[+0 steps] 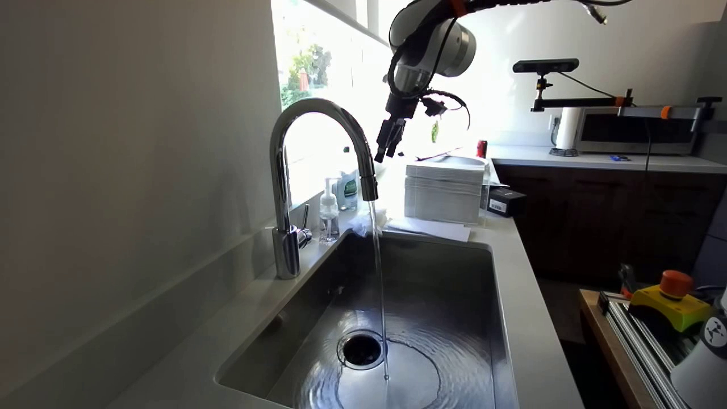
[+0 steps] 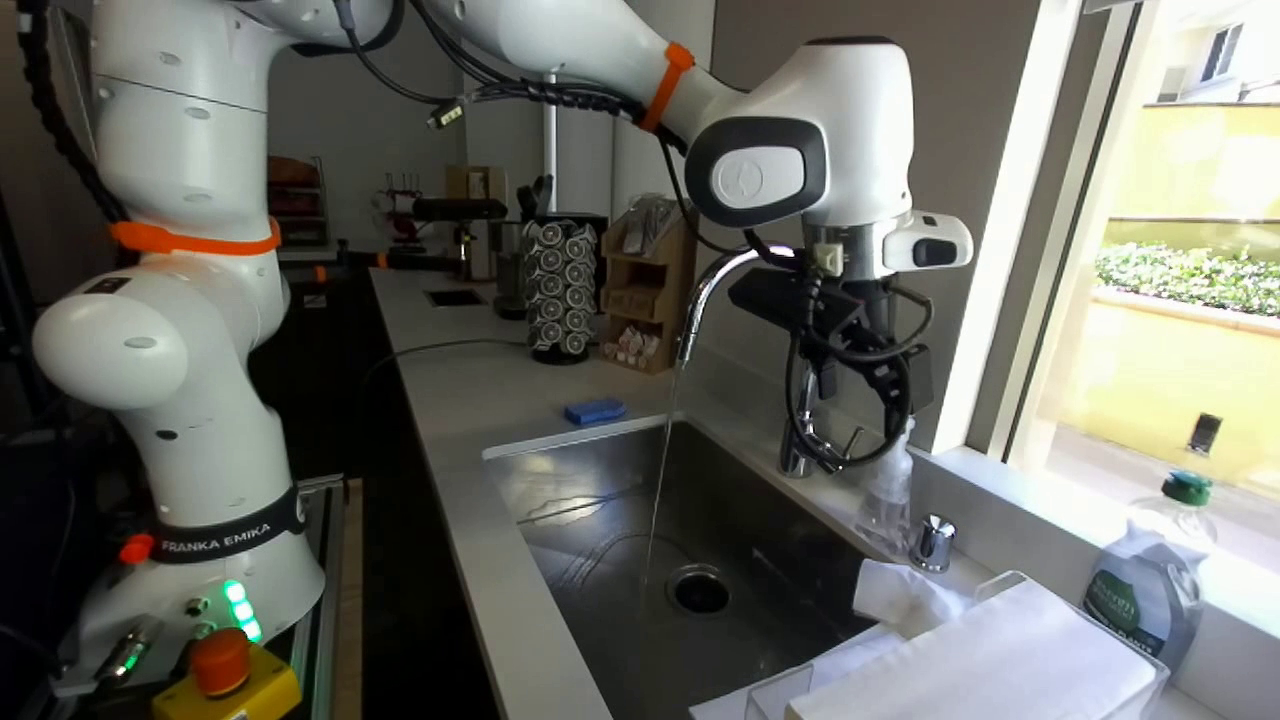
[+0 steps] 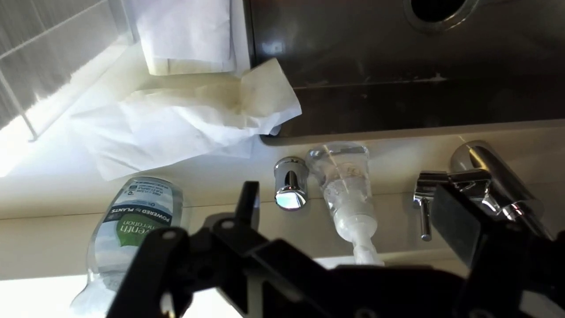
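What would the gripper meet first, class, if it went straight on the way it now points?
Probably the clear pump bottle beside the faucet: in the wrist view it shows between the open jaws. How far ahead it stands is unclear.

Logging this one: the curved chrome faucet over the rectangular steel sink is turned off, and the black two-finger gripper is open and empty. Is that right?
Not quite: the curved chrome faucet is running; both exterior views show a thin clear stream of water falling into the rectangular steel sink. The black two-finger gripper is open and empty.
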You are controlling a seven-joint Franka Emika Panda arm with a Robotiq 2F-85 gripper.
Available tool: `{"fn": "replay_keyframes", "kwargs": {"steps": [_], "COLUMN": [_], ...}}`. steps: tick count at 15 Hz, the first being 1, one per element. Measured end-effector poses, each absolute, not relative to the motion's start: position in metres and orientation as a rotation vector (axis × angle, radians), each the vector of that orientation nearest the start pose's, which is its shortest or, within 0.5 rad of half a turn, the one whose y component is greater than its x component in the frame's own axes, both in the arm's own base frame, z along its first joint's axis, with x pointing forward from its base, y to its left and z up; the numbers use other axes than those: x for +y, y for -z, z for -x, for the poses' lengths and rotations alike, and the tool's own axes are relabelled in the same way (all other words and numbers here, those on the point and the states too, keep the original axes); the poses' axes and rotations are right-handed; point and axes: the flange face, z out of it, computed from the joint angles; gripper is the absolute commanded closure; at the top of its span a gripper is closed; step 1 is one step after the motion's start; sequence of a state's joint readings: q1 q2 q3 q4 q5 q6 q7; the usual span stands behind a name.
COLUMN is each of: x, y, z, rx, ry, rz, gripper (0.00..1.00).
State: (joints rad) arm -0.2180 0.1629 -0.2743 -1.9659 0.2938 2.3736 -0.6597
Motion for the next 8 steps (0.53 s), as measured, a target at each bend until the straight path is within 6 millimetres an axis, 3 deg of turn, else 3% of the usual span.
{"fn": "replay_keyframes", "kwargs": {"steps": [4,8], "x": [-0.274,-0.267], "y": [-0.393,-0.385], "z": [-0.571,-0.592], "rx": [-0.054,-0.146], "ry": [0.48,0.5], "rz": [3.042,3.022], "gripper": [0.0,0.0]}}
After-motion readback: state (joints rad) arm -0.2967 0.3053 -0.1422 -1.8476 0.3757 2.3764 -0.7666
